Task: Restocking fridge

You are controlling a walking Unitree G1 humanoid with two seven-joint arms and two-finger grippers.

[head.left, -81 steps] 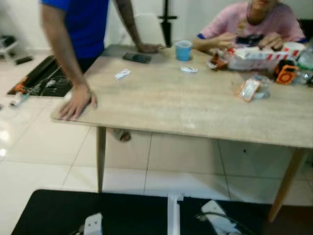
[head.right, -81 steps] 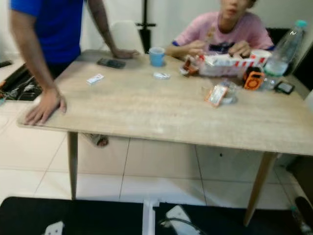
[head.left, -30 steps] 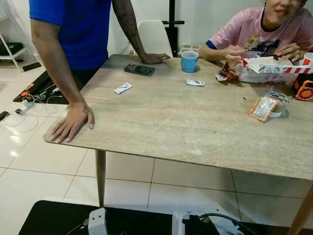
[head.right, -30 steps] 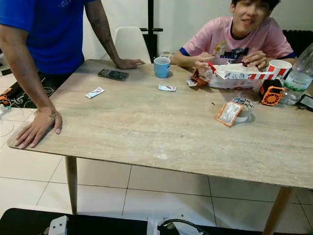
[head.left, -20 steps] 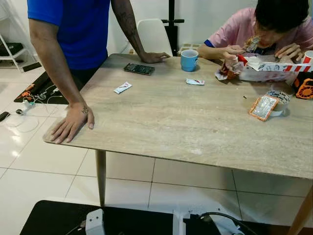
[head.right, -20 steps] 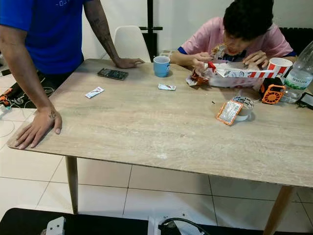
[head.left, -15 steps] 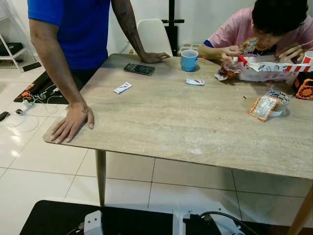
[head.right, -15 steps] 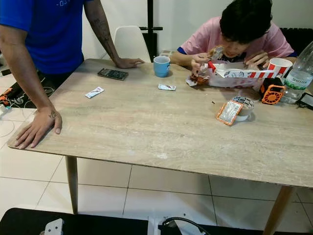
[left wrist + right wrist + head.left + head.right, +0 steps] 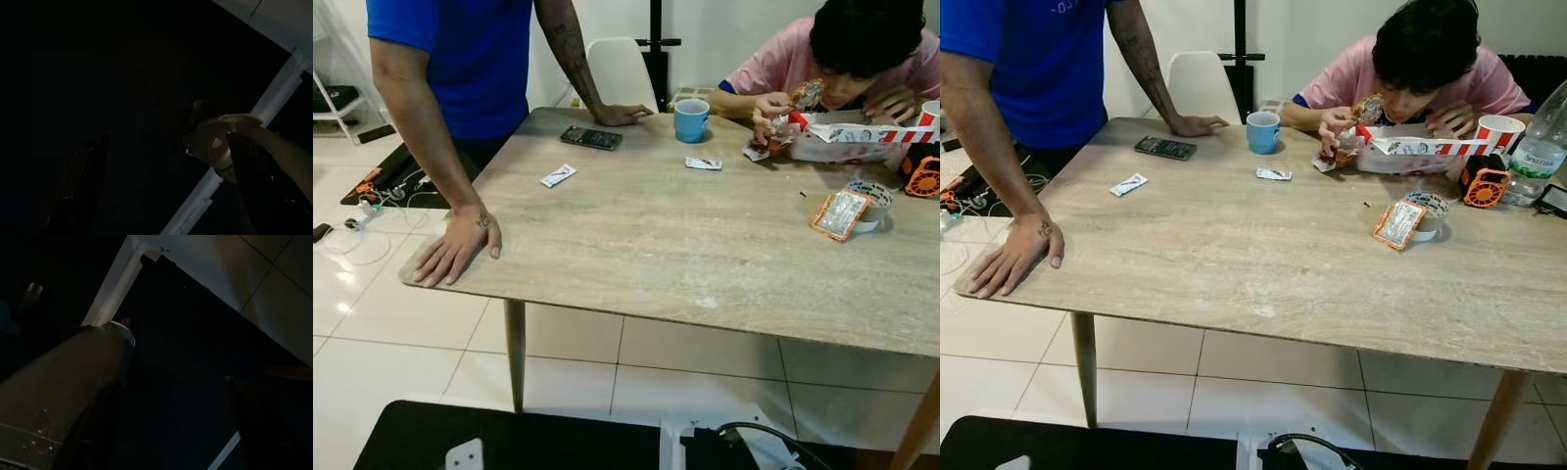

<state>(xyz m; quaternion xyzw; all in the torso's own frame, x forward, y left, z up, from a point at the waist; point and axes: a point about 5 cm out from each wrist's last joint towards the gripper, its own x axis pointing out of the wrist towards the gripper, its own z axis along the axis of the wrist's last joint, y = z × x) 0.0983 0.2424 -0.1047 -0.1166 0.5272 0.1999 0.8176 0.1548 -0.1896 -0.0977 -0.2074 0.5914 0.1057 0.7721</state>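
No fridge or stock in sight, just a table with mug and phone at far edge; both arms low, the left one moving, finger state unreadable in dark wrist views.

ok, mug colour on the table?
Light blue mug, clearest in the right eye view.

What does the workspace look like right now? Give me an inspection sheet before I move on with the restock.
Surface: wooden table, mostly bare in front.
Job's things: no fridge seen; water bottle at the far right edge.
Clutter: blue mug, phone, two small packets, orange packet leaning on a roll of tape, food box, paper cup, orange fan.
Grippers: left moving, right nearly still in dark wrist views; state unclear.
Cables: tangle on the floor at left.
Surroundings: two people at the table, white chair, tiled floor.
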